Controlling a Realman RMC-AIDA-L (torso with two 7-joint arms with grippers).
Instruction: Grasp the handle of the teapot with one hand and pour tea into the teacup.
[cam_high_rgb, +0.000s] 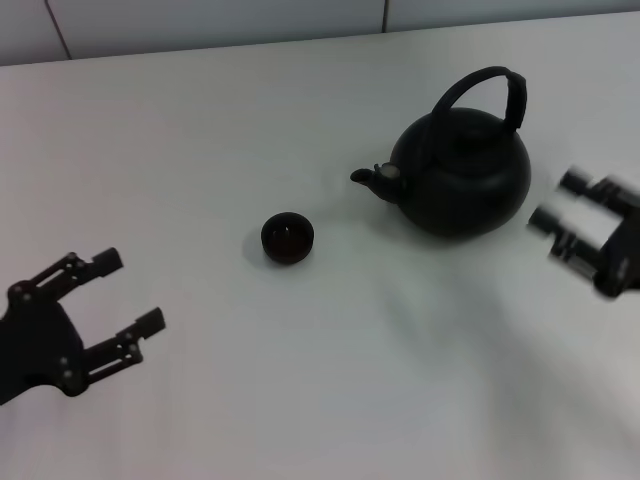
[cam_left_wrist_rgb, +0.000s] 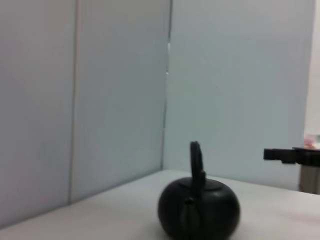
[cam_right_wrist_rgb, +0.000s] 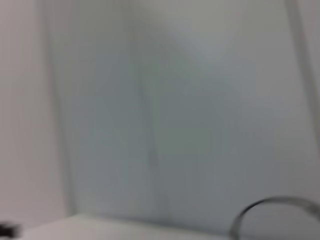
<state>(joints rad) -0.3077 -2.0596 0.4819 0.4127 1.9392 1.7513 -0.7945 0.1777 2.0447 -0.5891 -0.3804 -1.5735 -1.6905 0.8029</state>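
The matte-black teapot (cam_high_rgb: 462, 175) stands upright at the right of the white table (cam_high_rgb: 200, 130), its spout (cam_high_rgb: 372, 178) pointing toward the teacup. Its arched handle (cam_high_rgb: 492, 82) rises over the lid. The tiny black teacup (cam_high_rgb: 288, 238) sits a little left of the spout, apart from it. My right gripper (cam_high_rgb: 560, 203) is open and empty just right of the teapot's body, not touching it, and looks motion-blurred. My left gripper (cam_high_rgb: 128, 292) is open and empty at the lower left, far from both. The left wrist view shows the teapot (cam_left_wrist_rgb: 199, 211) and its handle (cam_left_wrist_rgb: 196, 159) edge-on.
Grey wall panels (cam_left_wrist_rgb: 120, 90) rise behind the table's far edge. A black part of the other arm (cam_left_wrist_rgb: 291, 155) shows far off in the left wrist view. The right wrist view shows mostly wall and a thin blurred arc (cam_right_wrist_rgb: 272, 202).
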